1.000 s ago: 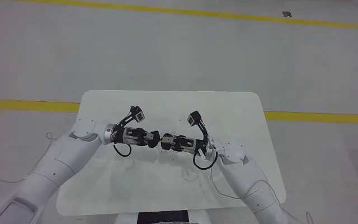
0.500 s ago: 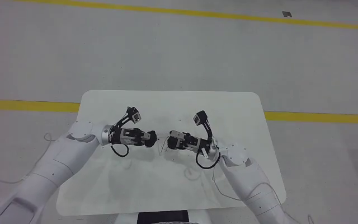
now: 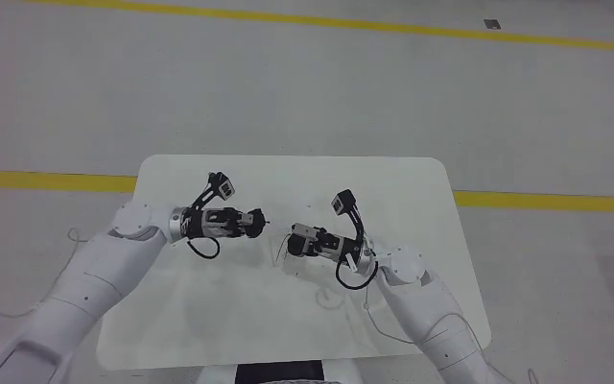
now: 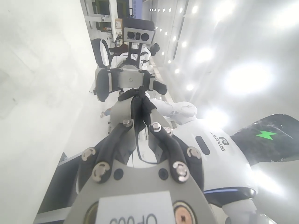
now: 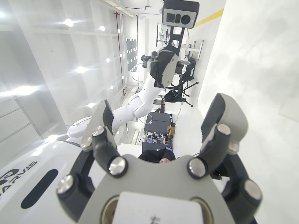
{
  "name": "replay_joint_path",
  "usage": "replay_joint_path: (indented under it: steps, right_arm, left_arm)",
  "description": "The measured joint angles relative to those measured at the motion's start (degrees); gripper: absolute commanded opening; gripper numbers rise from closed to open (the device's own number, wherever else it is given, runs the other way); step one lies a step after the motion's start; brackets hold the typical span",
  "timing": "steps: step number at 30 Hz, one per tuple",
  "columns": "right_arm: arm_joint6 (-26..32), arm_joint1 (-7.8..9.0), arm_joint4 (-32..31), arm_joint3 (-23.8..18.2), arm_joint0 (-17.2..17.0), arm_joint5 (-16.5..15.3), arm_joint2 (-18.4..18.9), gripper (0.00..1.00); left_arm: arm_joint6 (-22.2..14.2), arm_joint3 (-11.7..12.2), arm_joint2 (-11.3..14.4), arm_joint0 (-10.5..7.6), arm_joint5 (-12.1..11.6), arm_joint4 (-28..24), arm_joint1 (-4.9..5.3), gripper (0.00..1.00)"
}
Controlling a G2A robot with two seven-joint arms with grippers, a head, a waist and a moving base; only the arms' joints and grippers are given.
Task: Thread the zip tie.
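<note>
Over the middle of the white table (image 3: pixel 403 192), my left gripper (image 3: pixel 257 221) is shut, its dark fingers pressed together (image 4: pixel 140 92); whether anything is pinched between them I cannot tell. A short gap away, facing it, my right gripper (image 3: pixel 293 242) stands open, its two pads wide apart (image 5: pixel 161 108) with nothing between them. A thin pale strip (image 3: pixel 283 252), apparently the zip tie, slants down beside the right gripper's tip; I cannot tell whether it rests on the table. The left gripper (image 5: pixel 149 59) also shows farther off in the right wrist view.
The tabletop around both arms is bare white, with rounded corners and free room on every side. A yellow floor line (image 3: pixel 537 201) runs behind the table. Thin cables (image 3: pixel 345 288) trail from the right arm across the near part of the table.
The two grippers, tip to tip one second ago, have separated. The left arm has drawn back to the left and slightly away; the right gripper has shifted slightly right.
</note>
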Motion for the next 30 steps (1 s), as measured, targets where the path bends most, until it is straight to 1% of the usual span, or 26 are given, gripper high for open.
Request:
replay_joint_path:
  steps: [2, 4, 8, 11, 30]
  right_arm:
    - [0.0, 0.0, 0.0, 0.0, 0.0, 0.0, 0.0, 1.0]
    - [0.0, 0.0, 0.0, 0.0, 0.0, 0.0, 0.0, 1.0]
    - [0.0, 0.0, 0.0, 0.0, 0.0, 0.0, 0.0, 1.0]
    - [0.0, 0.0, 0.0, 0.0, 0.0, 0.0, 0.0, 1.0]
    - [0.0, 0.0, 0.0, 0.0, 0.0, 0.0, 0.0, 1.0]
  left_arm:
    - [-0.81, -0.51, -2.06, 0.72, 0.01, 0.66, 0.0, 0.0]
    - [-1.38, -0.85, -3.54, 1.27, 0.01, 1.58, -0.11, 0.0]
    - [-3.43, -1.5, -6.25, 2.27, 0.01, 1.81, -0.88, 0.0]
    - [-3.39, -2.21, -6.42, 2.83, 0.01, 0.83, -1.44, 0.0]
    - [-3.37, -2.18, -6.38, 2.82, 0.01, 0.8, -1.42, 0.0]
